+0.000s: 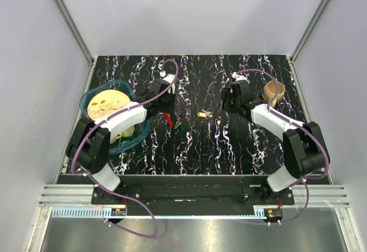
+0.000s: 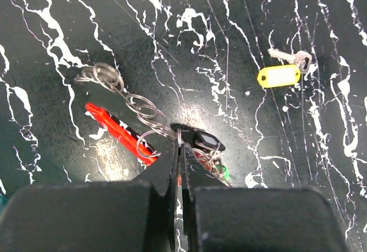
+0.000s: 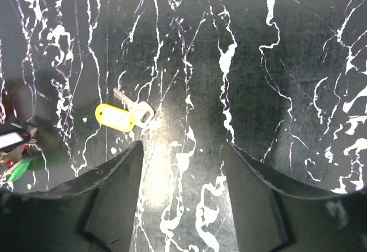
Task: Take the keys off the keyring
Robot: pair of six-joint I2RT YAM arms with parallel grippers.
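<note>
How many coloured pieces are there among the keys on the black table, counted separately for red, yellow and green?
red piece: 1
yellow tag: 1
green key head: 1
Total: 3

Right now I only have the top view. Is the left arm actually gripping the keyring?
Observer: Yes, the left jaws are shut on a ring of the keyring.
Operator: The yellow speck in the middle?
Observer: A yellow-tagged key, lying loose, apart from the keyring.
Operator: Right arm holding anything?
Observer: No, the right jaws stand open with nothing between them.
</note>
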